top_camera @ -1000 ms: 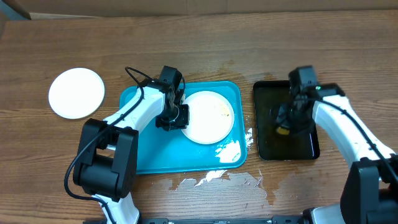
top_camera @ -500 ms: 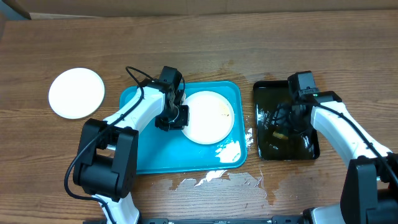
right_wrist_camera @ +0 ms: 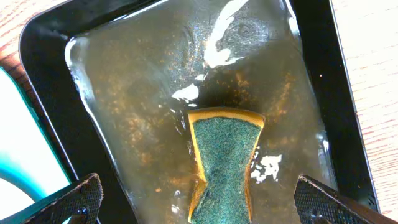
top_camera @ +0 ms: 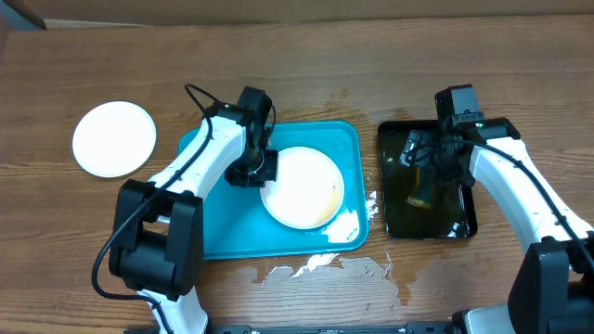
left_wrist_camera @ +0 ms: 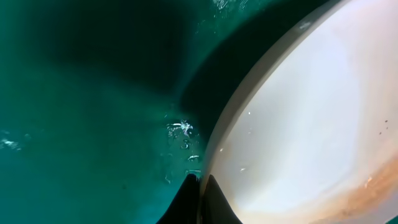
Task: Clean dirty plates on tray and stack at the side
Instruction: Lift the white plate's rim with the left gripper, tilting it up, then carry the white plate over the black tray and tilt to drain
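One white plate (top_camera: 302,187) lies on the teal tray (top_camera: 223,232), with a faint brownish smear near its right edge. My left gripper (top_camera: 263,170) is shut on this plate's left rim; in the left wrist view its dark fingertips (left_wrist_camera: 200,180) pinch the rim of the plate (left_wrist_camera: 311,124) over the wet tray (left_wrist_camera: 93,124). A second white plate (top_camera: 114,138) sits on the table at the far left. My right gripper (top_camera: 429,172) is open above a black tray; its fingers (right_wrist_camera: 84,196) stand wide on either side of a sponge (right_wrist_camera: 224,165), not touching it.
The black tray (top_camera: 399,139) to the right of the teal one holds murky water and the yellow-green sponge (top_camera: 419,198). Water is spilled on the wooden table (top_camera: 325,269) in front of the teal tray and between the two trays.
My left gripper closed on the plate's rim, and the plate shifted toward the front of the tray. My right gripper opened, let go of the sponge and drew back slightly.
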`<act>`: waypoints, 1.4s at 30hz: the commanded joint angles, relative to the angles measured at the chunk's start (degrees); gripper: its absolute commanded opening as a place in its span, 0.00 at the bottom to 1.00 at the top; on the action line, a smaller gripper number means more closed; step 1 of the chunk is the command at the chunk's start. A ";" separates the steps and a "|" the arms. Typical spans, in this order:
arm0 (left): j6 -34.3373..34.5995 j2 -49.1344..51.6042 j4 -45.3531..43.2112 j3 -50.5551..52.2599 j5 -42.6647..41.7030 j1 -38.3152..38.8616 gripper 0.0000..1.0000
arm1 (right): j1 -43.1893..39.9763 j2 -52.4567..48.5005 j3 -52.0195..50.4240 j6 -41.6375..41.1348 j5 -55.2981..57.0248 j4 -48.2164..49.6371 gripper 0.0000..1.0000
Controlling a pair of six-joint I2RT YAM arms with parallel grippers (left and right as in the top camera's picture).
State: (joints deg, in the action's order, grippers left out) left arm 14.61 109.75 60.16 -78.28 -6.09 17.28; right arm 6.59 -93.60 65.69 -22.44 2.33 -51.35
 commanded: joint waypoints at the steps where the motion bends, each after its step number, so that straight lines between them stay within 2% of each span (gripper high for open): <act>1: 0.94 0.61 1.64 -2.97 1.81 0.00 0.04 | -2.12 0.28 1.66 0.13 0.13 -0.81 1.00; 11: 2.19 0.61 5.31 -5.99 1.62 0.00 0.04 | -10.23 0.28 4.20 0.15 -6.64 -4.48 1.00; 26: 4.15 0.61 10.91 -16.76 1.55 0.07 0.04 | -12.26 0.28 4.20 2.51 -3.91 -4.26 1.00; 38: 4.81 0.94 14.01 -25.59 1.62 3.08 0.04 | -20.96 0.26 4.17 2.51 -6.29 -4.04 1.00; 42: 4.92 3.93 15.30 -29.55 1.62 5.01 0.04 | -23.37 0.26 4.13 2.51 -6.27 -3.17 1.00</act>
State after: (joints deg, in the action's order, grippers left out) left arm 18.39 110.91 75.20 -104.14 -4.23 21.02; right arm -15.62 -93.60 68.47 -20.47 -3.60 -55.11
